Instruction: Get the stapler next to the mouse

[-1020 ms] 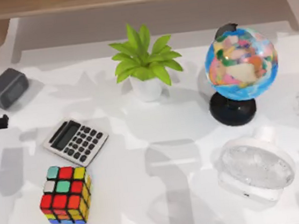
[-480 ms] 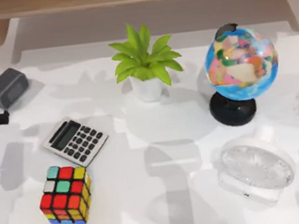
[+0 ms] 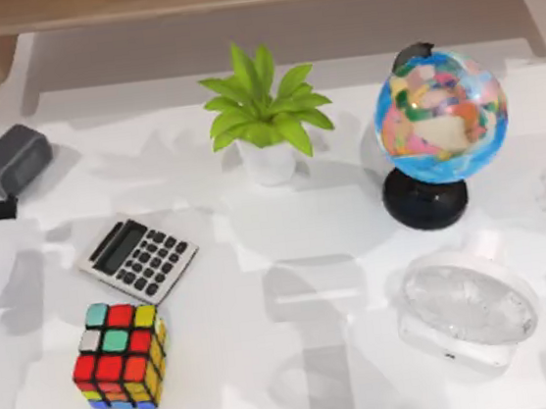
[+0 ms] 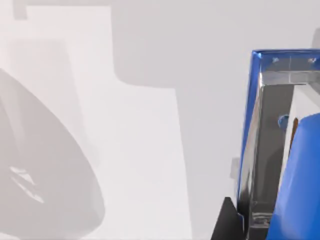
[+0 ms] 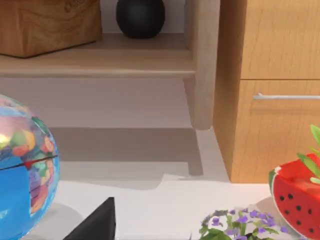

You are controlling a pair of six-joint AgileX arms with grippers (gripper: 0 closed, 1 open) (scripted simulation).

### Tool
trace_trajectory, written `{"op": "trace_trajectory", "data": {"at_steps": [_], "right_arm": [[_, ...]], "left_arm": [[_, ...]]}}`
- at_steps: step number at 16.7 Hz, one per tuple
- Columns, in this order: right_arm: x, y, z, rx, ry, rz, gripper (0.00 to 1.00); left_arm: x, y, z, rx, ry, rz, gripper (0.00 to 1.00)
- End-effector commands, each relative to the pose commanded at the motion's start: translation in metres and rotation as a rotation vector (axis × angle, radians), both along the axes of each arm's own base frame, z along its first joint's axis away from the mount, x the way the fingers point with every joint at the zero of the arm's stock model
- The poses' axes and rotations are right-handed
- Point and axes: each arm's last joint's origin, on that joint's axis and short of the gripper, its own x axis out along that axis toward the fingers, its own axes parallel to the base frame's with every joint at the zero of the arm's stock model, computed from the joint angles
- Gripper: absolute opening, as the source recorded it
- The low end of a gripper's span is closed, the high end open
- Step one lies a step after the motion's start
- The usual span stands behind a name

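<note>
On the white table (image 3: 274, 382), the left arm shows as a dark part at the left edge of the top view, just below the dark grey mouse (image 3: 12, 159) that lies near the far left corner. In the left wrist view the blue stapler (image 4: 280, 150) stands very close to the camera, with its shiny metal part visible, over the bare table surface; whether the left gripper's fingers are clamped on it I cannot tell, because they are hidden. On the table there are also a grey calculator (image 3: 138, 259), a Rubik's cube (image 3: 120, 356) nearer the front, a potted green plant (image 3: 266, 121) in the middle at the back, a globe (image 3: 440, 126) to the right, and a small white device with a round clear front on a base in front of the globe. The right wrist view looks at the globe (image 5: 22, 170), a wooden cabinet (image 5: 270, 75), and a watermelon-patterned pot (image 5: 297, 192).
</note>
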Motion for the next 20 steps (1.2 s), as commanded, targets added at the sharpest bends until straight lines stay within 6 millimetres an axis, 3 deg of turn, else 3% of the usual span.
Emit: {"op": "trace_trajectory", "data": {"at_steps": [9,13,20], "right_arm": [[0.0,0.0,0.0,0.0,0.0,0.0,1.0],[0.0,0.0,0.0,0.0,0.0,0.0,1.0],[0.0,0.0,0.0,0.0,0.0,0.0,1.0]], "left_arm": [[-0.01,0.003,-0.034,-0.001,0.098,0.023,0.0],[-0.01,0.003,-0.034,-0.001,0.098,0.023,0.0],[-0.01,0.003,-0.034,-0.001,0.098,0.023,0.53]]}}
